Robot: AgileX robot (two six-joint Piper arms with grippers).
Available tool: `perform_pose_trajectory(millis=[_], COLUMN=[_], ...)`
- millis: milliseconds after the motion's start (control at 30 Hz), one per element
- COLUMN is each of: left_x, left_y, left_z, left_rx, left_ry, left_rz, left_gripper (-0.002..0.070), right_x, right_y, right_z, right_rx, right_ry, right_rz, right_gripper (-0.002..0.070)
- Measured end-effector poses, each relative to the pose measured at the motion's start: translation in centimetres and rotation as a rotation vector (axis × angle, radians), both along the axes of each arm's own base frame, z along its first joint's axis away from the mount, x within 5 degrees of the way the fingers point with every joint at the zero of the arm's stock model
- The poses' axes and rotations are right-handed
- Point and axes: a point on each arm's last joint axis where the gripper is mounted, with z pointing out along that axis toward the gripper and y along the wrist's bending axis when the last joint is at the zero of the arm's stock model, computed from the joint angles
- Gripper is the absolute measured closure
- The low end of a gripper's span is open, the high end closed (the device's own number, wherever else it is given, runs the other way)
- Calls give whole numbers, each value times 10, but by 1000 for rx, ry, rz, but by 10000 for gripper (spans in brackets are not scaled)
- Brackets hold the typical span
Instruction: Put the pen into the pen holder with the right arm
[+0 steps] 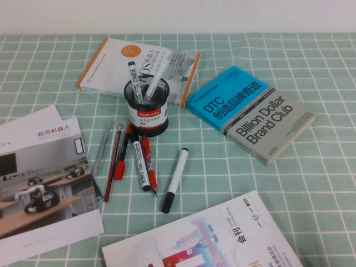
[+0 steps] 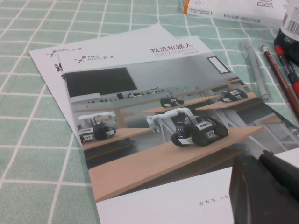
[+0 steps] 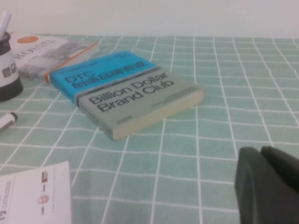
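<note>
Two pens stand in the pen holder point(image 1: 146, 114), which sits on the table point(image 1: 311, 183) just in front of the orange-edged white book point(image 1: 111, 64). One of them is the pen point(image 1: 134, 78), the thick white marker with printed lettering, leaning cap-up against the holder's left rim. The other is a slim pale pen point(image 1: 157, 77) tilted toward the right. You cannot see either arm from the high camera.

Your left hand point(image 2: 266, 184) shows only as a dark block at the edge of its wrist view. It hangs over the AgileX brochure point(image 2: 154, 116) at the table's left side, and its fingers are pressed together. Your right hand point(image 3: 267, 181) is likewise a dark corner in its own view, low over bare checked cloth, near the blue-and-grey book point(image 1: 250, 111). Its fingers are pressed together too.

In front of the holder you have a loose cluster: a grey pen point(image 1: 100, 147), a red pencil point(image 1: 113, 162), two red pens and a second lettered marker point(image 1: 138, 165) lying between the red pens. A plain white marker point(image 1: 175, 179) lies apart to the right.
</note>
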Motion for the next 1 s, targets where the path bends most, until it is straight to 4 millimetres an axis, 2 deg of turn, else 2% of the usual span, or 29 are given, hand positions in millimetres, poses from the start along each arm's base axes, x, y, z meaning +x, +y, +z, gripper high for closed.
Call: perform_pose_trajectory(millis=[333, 1000], left_x=[0, 0], left_y=[0, 0], left_z=[0, 0], left_rx=[0, 0], left_ry=[0, 0], left_rz=[0, 0], left_gripper=[680, 680], right_x=[-3, -4], right_y=[2, 2], right_z=[-14, -15], right_rx=[-10, -1], right_ry=[155, 163], right_rz=[25, 28], right_gripper=[695, 695])
